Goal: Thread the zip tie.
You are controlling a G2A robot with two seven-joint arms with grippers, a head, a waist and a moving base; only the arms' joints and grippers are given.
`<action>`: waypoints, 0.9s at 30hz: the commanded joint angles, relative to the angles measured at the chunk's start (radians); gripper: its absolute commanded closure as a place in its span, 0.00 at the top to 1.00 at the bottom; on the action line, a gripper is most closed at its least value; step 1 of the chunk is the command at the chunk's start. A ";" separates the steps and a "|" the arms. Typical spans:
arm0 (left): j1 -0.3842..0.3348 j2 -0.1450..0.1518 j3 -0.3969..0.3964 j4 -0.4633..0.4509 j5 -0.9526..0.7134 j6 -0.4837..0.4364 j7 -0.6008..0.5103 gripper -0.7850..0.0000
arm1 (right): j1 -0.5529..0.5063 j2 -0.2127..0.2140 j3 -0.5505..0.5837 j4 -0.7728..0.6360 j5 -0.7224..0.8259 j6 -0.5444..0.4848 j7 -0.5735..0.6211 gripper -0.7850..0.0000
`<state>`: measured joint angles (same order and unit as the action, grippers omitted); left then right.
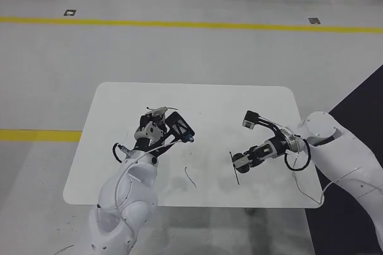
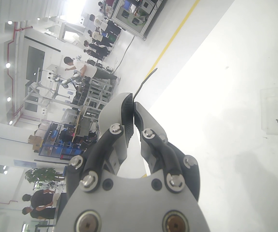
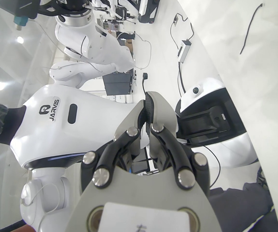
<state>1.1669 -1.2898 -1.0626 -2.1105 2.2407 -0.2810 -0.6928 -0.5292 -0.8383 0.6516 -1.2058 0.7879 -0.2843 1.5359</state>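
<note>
Left arm: the left gripper point(image 2: 133, 103) is pinched together on a black zip tie strip point(image 2: 145, 79), held up off the counter point(image 1: 255, 102). The tapered, slightly bent tail sticks out free beyond the fingertips, presumably so it can be the end that enters a head.

Right arm: the right gripper point(image 3: 146, 98), well apart from the other across the counter, is clamped on a second zip tie point(image 3: 144, 80). Its boxy head stands just past the fingertips, exposed rather than buried between the pads — a hold that seems meant to leave the slot open.

On the counter: a loose zip tie point(image 1: 190, 176) lies flat between the two arms, touched by neither.

Stage: judging by the gap between the grippers, the threading is not yet begun — tail and head have to be brought together and lined up.

Risk: the strip looks thin and springy, so the free tail may well flex off target at the slot.
</note>
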 commanded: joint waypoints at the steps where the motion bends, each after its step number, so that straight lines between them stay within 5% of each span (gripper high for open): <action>1: 0.000 0.000 0.000 0.000 0.000 0.000 0.000 0.00 | 0.003 0.000 0.001 0.003 0.000 0.000 0.000 0.00; 8: 0.000 0.000 0.000 0.000 0.000 0.000 0.000 0.00 | 0.003 0.000 0.001 0.003 0.000 0.000 0.000 0.00; 13: 0.054 0.027 0.054 -0.037 0.382 0.105 0.299 0.00 | 0.003 0.000 0.001 0.003 0.000 0.000 0.000 0.00; 18: 0.116 0.054 0.022 0.045 0.646 0.317 0.559 0.00 | 0.003 0.000 0.001 0.003 0.000 0.000 0.000 0.00; 27: 0.117 0.054 0.015 0.075 0.690 0.348 0.551 0.00 | 0.003 0.000 0.001 0.003 0.000 0.000 0.000 0.00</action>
<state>1.2844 -1.2356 -1.0476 -2.0352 2.9296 0.0671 -0.1418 -0.5264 -0.8385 0.6521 -1.2032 0.7883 -0.2843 1.5359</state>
